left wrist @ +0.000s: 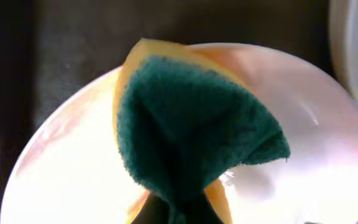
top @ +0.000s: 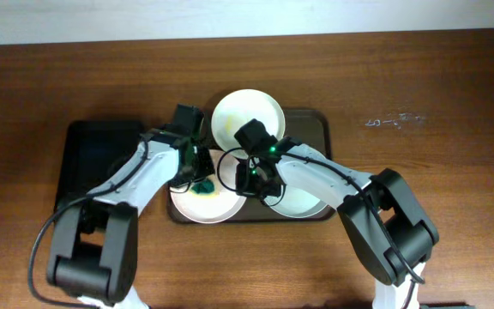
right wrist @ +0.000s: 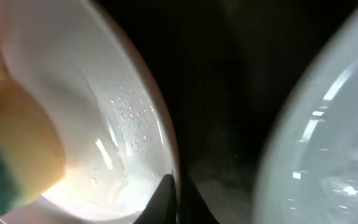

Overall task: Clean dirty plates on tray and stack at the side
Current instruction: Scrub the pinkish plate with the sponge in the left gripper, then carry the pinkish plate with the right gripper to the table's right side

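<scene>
Three white plates lie on the brown tray [top: 314, 122]: one at the back [top: 249, 114], one at the front left [top: 206, 208], one at the front right [top: 305, 201]. My left gripper [top: 197, 178] is shut on a green and yellow sponge [left wrist: 191, 124] and presses it onto the front-left plate [left wrist: 73, 168]. My right gripper [top: 249, 175] is shut on that plate's right rim [right wrist: 166, 155]. The right wrist view shows water drops on this plate, the sponge [right wrist: 11, 168] at the left, and the greyer front-right plate [right wrist: 328, 143] at the right.
A smaller black tray [top: 97, 159] lies left of the brown tray, partly under my left arm. The two arms meet over the middle of the brown tray. The wooden table [top: 436, 94] extends to the right and back.
</scene>
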You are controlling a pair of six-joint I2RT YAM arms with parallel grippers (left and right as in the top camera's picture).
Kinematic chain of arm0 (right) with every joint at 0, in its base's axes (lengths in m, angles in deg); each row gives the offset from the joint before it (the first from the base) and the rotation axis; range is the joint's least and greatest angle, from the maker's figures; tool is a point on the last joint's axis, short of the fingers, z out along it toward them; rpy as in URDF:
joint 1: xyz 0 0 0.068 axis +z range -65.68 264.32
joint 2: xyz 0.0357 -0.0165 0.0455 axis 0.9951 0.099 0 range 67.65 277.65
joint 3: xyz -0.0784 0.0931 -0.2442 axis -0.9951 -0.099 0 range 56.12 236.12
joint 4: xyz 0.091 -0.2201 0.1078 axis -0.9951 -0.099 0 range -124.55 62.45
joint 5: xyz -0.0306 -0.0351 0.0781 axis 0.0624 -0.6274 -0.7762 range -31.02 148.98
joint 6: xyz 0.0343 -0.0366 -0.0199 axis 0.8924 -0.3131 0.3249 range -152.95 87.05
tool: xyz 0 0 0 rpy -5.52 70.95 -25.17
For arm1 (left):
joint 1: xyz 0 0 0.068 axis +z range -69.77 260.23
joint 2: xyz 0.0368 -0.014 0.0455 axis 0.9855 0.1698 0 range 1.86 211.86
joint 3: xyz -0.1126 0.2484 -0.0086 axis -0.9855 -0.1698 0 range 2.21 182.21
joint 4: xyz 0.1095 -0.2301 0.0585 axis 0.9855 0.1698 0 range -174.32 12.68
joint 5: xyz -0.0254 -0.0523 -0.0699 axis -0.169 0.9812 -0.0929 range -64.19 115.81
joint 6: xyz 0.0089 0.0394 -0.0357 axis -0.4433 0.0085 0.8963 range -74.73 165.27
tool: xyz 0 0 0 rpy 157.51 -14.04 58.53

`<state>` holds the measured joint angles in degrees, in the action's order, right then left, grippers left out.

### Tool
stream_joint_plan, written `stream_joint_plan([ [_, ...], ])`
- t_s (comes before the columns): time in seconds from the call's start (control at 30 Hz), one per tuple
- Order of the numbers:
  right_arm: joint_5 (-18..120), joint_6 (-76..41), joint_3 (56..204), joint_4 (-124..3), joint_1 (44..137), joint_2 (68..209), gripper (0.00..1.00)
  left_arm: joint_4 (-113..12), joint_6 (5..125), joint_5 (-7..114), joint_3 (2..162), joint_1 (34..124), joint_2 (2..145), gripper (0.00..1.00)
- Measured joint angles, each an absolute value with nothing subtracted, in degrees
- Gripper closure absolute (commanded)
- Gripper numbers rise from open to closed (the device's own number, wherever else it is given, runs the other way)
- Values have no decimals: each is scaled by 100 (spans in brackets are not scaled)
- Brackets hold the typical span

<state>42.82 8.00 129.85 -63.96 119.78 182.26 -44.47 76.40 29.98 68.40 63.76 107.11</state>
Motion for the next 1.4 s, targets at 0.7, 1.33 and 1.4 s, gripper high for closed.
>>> stream_joint_plan([
  [0.7, 5071, 208, 13398, -7106, 12118, 18108, 96, -3116, 7940, 700, 7063, 7383, 8381, 100],
  [1.33, 12804, -3123, 15514, -8540, 14492, 17826, 96, -2858, 7942, 1538, 7063, 8325, 8381, 100],
  [1.4, 13460, -3346, 15514, -8479, 14708, 17826, 96, -2858, 7942, 1535, 7063, 8325, 8381, 100],
])
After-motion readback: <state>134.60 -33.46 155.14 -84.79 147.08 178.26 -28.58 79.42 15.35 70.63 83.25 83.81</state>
